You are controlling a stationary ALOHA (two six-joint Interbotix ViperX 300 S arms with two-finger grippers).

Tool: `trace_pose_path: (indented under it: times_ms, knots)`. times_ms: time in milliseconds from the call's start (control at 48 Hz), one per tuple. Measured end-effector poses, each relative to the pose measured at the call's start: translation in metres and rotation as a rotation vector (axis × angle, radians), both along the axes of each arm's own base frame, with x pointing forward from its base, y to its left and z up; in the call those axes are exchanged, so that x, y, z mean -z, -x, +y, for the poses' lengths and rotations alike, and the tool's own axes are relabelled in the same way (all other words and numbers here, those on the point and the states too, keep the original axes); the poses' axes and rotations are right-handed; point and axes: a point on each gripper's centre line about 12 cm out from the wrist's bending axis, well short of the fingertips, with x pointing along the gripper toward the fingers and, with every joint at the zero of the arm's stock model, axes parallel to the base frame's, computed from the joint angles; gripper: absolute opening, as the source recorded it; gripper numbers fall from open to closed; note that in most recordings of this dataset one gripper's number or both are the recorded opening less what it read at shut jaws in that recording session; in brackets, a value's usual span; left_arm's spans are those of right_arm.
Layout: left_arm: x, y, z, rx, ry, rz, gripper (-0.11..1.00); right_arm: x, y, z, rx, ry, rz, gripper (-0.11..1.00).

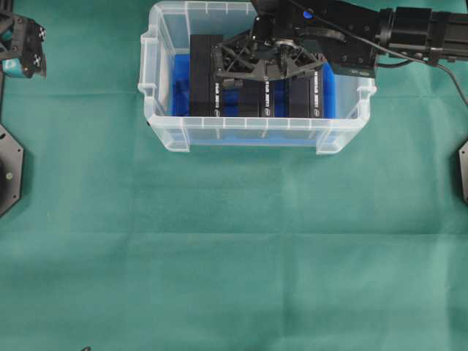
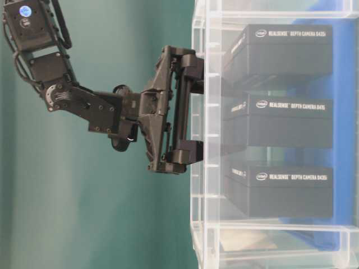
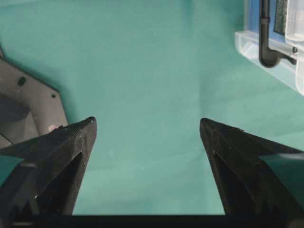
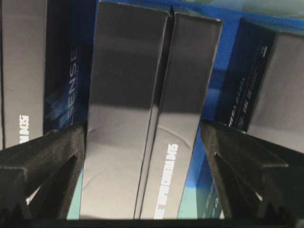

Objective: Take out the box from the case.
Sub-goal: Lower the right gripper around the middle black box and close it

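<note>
While the right hand [image 1: 272, 64] is hanging over the case [image 1: 164, 124] in the overhead view, its jaws are standing wide with the middle box between them. Three black boxes are standing on edge in a row on the blue cloth [image 1: 179, 84]; the middle box [image 1: 269, 99] is sitting right under the hand, long axis running toward the near wall of the case. The left hand [image 1: 25, 51] is parked well apart at the table [image 1: 234, 256] edge, so the right arm is clearly the nearer one.

Table-level view: the right hand [image 2: 193, 106] is poking just over the case rim [image 2: 201, 67], its reach lining up roughly with the middle box [image 2: 280, 120]. Can't tell if the tips are touching anything.

Left wrist view: the left hand [image 3: 148, 128] is gaping wide over bare green table, a case corner [image 3: 266, 47] off to the upper right.

Right wrist view: the right hand [image 4: 142, 137] is straddling the middle box [image 4: 142, 118], fingers [image 4: 45, 161] wide on either side, not yet clamping. Neighbouring boxes [image 4: 23, 71] are sitting close on both flanks. My read: the finger gaps are tight, so snagging a neighbour is the risk.
</note>
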Motion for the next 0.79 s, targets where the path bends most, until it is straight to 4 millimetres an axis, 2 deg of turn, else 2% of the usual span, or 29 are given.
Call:
trace_pose_path:
  times_ms: [229, 479, 563, 667, 792]
  knots:
    - [0.000, 0.000, 0.000, 0.000, 0.000, 0.000, 0.90, 0.014, -0.003, -0.004, 0.002, -0.001, 0.006, 0.94]
    - [0.001, 0.000, 0.000, 0.000, 0.003, 0.002, 0.90, 0.019, -0.004, -0.005, 0.004, -0.004, 0.010, 0.92]
    - [0.001, 0.000, 0.000, -0.002, 0.001, 0.003, 0.90, 0.019, -0.004, -0.006, 0.007, -0.005, 0.010, 0.86]
    - [0.002, 0.000, 0.000, 0.000, 0.003, 0.006, 0.90, 0.018, -0.005, -0.005, 0.014, -0.007, 0.008, 0.67]
    - [0.002, 0.001, 0.000, -0.002, 0.003, 0.006, 0.90, 0.018, -0.005, -0.005, 0.017, -0.008, 0.008, 0.67]
